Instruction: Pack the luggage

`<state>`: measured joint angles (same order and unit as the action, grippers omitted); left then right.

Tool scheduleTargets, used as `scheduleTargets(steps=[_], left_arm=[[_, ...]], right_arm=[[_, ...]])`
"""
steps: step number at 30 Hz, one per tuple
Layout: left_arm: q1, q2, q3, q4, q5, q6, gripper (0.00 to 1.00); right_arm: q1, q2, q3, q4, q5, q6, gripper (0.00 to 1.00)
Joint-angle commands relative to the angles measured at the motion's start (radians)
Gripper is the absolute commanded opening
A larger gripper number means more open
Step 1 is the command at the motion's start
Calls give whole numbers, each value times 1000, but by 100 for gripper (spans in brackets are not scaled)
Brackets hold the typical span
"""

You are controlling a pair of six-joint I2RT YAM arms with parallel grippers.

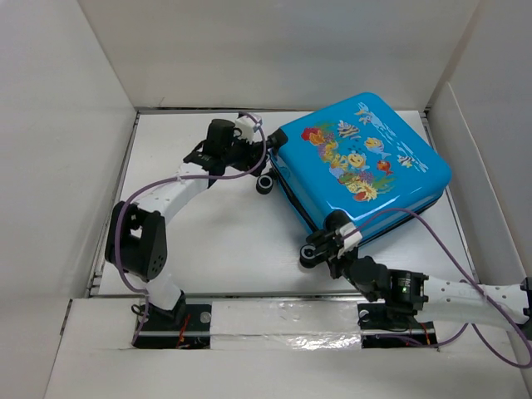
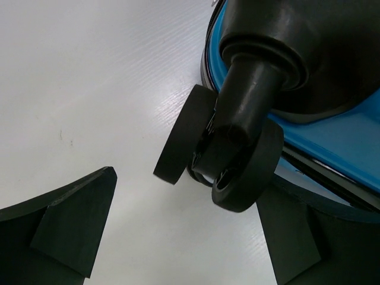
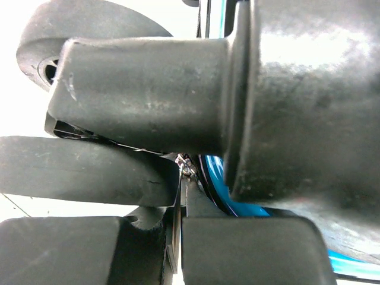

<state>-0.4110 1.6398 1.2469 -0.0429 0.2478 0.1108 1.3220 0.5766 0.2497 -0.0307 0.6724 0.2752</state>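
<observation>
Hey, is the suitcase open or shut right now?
Shut. The suitcase lies flat, printed side up, its halves together, with no lining showing from above. Whether it is fully zipped, cannot tell.

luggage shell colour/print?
Luggage shell bright blue, cartoon fish and coral print; best in top external view.

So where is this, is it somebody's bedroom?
Probably not. It looks like a robot lab test booth: plain white board walls box in a white table, the left arm and right arm are bolted at its near edge, and a blue suitcase lies on it.
</observation>
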Motion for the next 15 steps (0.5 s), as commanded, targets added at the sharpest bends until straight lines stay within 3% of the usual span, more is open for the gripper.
scheduleTargets(steps=[1, 9, 15], left_arm=[[-14, 8, 75, 18, -18, 41, 97], [-34, 64, 169, -9, 1, 56, 91], [-43, 77, 146, 5, 19, 44, 68]], right_arm=[[3, -1, 66, 164, -53, -18, 0], [3, 37, 71, 181, -60, -18, 0], [3, 25, 69, 173, -59, -16, 0]])
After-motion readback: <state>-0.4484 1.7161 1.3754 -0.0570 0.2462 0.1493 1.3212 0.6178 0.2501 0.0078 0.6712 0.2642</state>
